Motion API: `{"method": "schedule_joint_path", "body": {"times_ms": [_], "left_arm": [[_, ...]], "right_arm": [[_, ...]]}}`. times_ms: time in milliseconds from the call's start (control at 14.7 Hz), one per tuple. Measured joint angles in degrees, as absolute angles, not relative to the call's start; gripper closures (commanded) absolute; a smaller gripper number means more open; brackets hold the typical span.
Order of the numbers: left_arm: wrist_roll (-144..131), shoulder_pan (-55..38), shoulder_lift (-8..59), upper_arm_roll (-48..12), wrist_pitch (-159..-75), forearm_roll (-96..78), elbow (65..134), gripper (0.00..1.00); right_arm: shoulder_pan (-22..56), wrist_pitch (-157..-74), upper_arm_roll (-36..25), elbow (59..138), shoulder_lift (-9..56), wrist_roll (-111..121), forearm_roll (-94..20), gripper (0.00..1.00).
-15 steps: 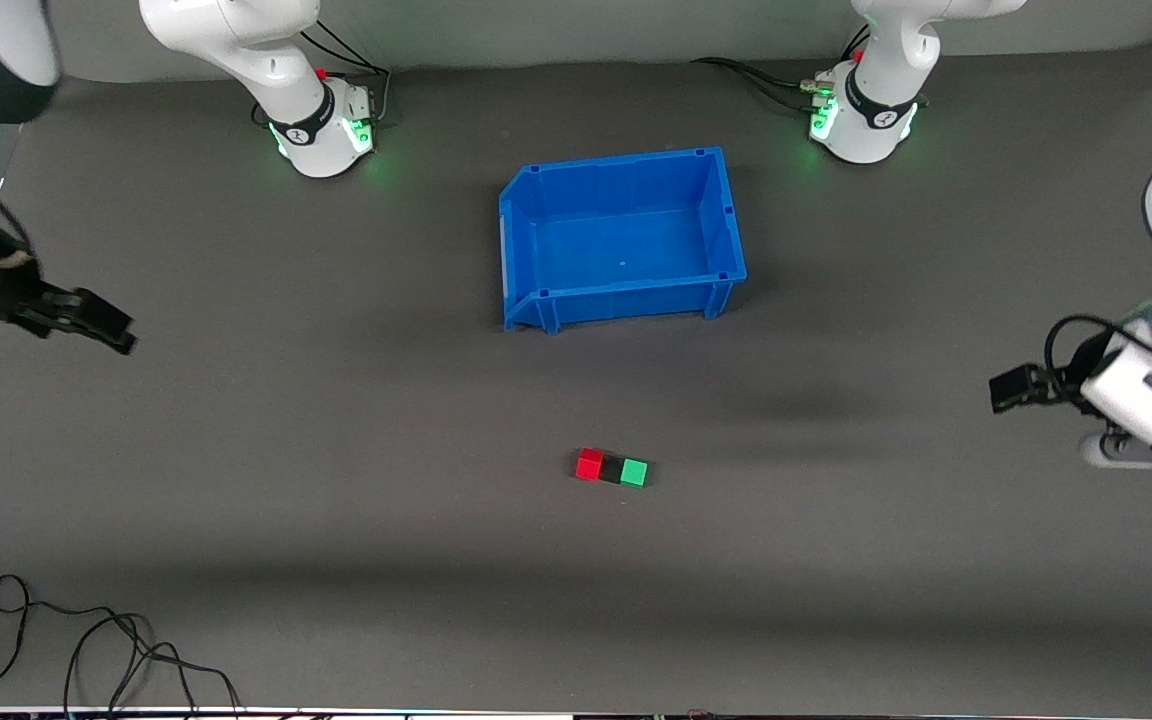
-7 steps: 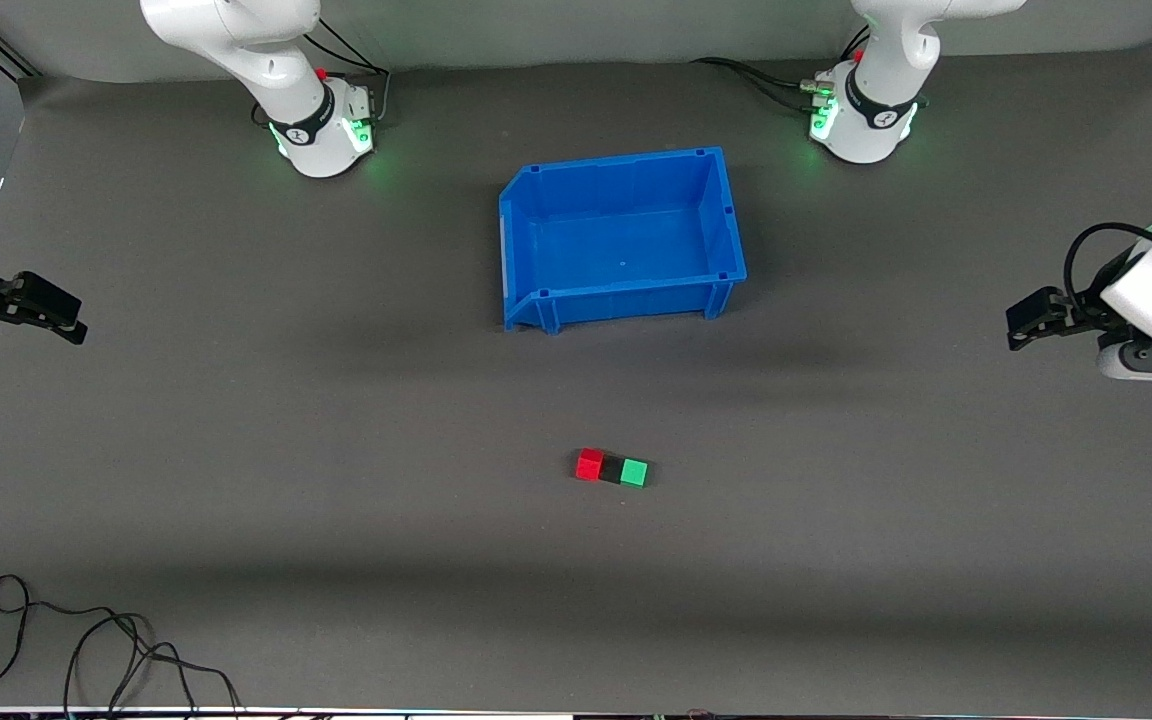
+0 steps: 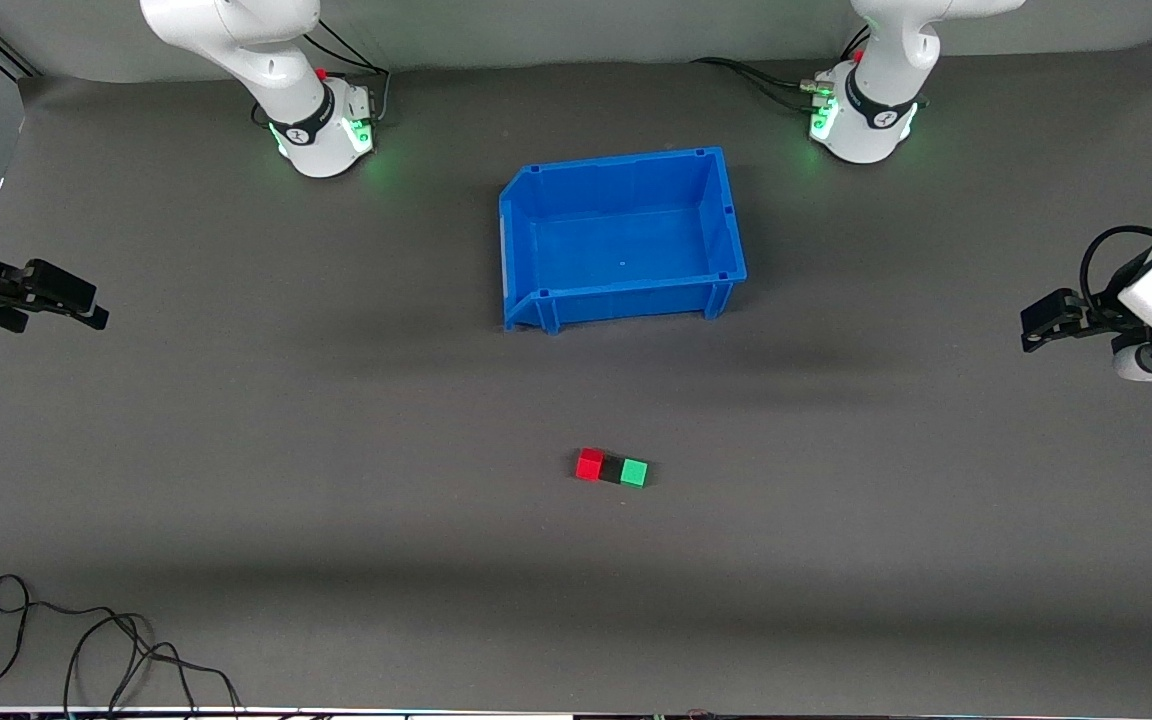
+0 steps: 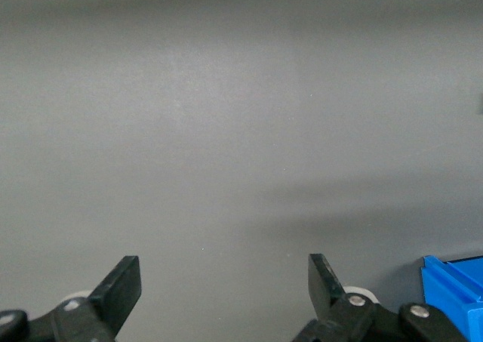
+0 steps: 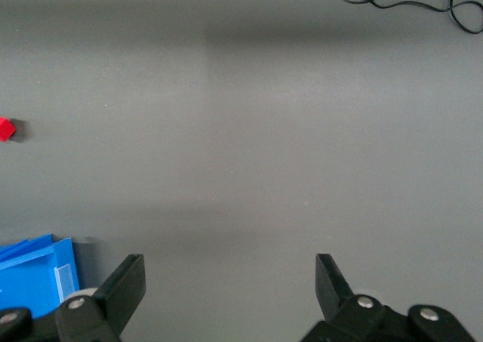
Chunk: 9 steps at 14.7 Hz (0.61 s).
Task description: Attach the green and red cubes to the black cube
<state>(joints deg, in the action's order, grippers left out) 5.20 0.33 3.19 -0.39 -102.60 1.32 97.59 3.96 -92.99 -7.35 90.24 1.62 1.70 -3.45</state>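
The red cube (image 3: 589, 464), the black cube (image 3: 612, 469) and the green cube (image 3: 634, 472) lie in a touching row on the grey mat, nearer to the front camera than the blue bin (image 3: 526, 228). The red cube also shows in the right wrist view (image 5: 5, 128). My left gripper (image 3: 1044, 325) is open and empty over the mat at the left arm's end of the table; its fingers (image 4: 121, 285) show bare mat between them. My right gripper (image 3: 71, 300) is open and empty over the right arm's end.
The blue bin stands empty between the two arm bases; a corner of it shows in the left wrist view (image 4: 453, 285) and in the right wrist view (image 5: 38, 274). A black cable (image 3: 86, 650) lies coiled near the front edge at the right arm's end.
Both arms have drawn back toward their ends of the table, away from the cubes. The row of cubes has not moved.
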Motion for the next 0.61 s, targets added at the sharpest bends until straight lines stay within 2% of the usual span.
{"method": "schedule_joint_path", "body": {"times_ms": [611], "left_arm": [[5.39, 0.31, 3.2, -0.56, -102.56, 1.31, 97.64, 0.01]], "right_arm": [[3.97, -92.89, -7.36, 90.66, 1.63, 1.7, -3.79, 0.0]]}}
